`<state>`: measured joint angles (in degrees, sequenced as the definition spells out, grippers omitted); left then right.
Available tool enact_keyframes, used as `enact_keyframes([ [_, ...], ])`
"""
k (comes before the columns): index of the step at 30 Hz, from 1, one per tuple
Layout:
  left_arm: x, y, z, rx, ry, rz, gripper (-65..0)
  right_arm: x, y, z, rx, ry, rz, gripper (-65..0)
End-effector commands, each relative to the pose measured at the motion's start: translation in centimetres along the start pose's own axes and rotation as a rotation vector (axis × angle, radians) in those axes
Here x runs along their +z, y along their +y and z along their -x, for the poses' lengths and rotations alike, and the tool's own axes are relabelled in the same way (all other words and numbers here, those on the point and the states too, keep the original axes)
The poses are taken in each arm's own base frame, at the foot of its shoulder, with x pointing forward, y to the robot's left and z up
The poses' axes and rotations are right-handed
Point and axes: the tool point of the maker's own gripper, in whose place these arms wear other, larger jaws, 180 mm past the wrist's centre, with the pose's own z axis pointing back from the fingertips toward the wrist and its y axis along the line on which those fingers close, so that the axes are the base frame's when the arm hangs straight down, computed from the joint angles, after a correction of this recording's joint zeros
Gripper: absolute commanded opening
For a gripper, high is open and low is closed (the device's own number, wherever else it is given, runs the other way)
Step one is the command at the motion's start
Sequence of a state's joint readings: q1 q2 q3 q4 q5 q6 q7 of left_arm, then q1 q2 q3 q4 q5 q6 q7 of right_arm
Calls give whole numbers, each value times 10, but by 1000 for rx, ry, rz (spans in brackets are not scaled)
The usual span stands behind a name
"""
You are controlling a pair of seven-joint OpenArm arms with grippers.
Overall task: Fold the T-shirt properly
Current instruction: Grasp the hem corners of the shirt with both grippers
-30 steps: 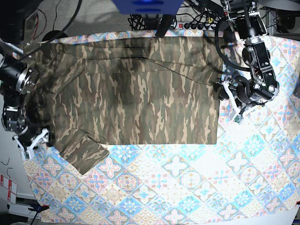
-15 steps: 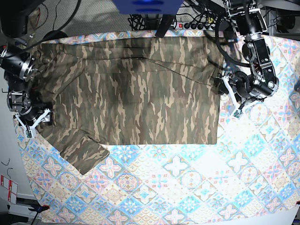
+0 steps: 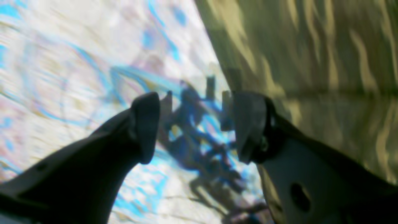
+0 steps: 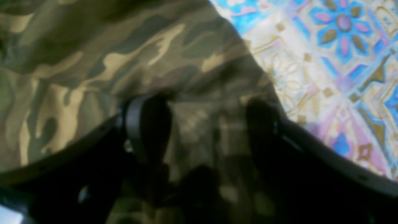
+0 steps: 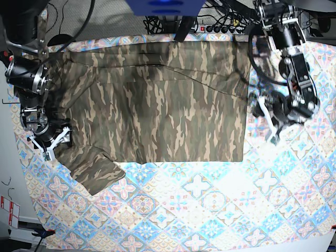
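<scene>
Two claws flank the T-shirt [image 5: 152, 102], which lies spread flat on the far half of the patterned tabletop [image 5: 210, 210], one sleeve jutting toward the near left. Broad open cloth lies nearer. The left claw [image 5: 268, 121], spread and empty, hangs just beside the shirt's right edge; the right claw [image 5: 50, 140], also spread, rests at the left edge.

Patterned tablecloth [image 5: 210, 210], cables [image 5: 220, 26] behind
</scene>
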<state>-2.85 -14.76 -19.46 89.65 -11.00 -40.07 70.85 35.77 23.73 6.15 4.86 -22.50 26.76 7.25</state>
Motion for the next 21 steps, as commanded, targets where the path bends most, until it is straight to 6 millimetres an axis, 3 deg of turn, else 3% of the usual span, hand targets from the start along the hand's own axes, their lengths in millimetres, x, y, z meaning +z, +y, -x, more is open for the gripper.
enact_keyframes([
  [1, 5, 13, -23, 0, -72, -18, -285, -1, 6, 11, 30, 71, -27, -223],
  [5, -16, 26, -57, 73, -147, 32, -285, -1, 6, 11, 28, 69, -26, -223],
  [11, -62, 30, -68, 177, -153, 103, -285, 1, 3, 13, 28, 75, -22, -223],
  [17, -99, 7, -73, 286, -195, 202, -280, 2, 2, 21, 28, 119, -20, -223],
  [21, -113, -7, -76, 361, -240, 255, -279, 1, 4, 21, 28, 120, -22, -223],
])
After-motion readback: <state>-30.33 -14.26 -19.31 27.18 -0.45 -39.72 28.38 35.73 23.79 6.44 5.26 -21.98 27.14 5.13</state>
